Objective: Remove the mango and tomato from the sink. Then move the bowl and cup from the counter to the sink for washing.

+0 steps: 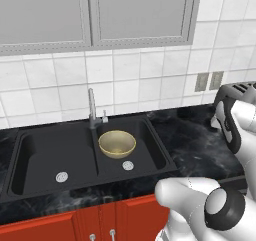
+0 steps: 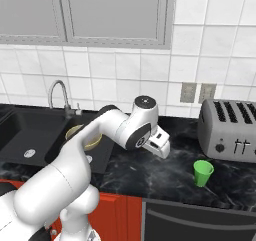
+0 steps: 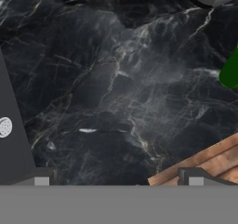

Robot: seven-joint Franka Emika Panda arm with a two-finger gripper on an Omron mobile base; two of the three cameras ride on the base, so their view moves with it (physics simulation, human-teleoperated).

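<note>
While I look through the left base view, the bowl point(image 1: 117, 144) sits upright, mouth up, in the right basin of the sink point(image 1: 40, 157). In the right base view the cup point(image 2: 202, 173) stands upright (wide end up) on the table point(image 2: 150, 172) before the toaster point(image 2: 229, 130), well apart from my gripper point(image 2: 162, 150). In the hand view, its fingertips point(image 3: 42, 176) stand wide apart over marble, clamping nothing.

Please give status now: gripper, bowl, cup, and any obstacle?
Gripper open, empty, over the counter. Bowl already in sink. Cup upright near toaster. Path clear.
</note>
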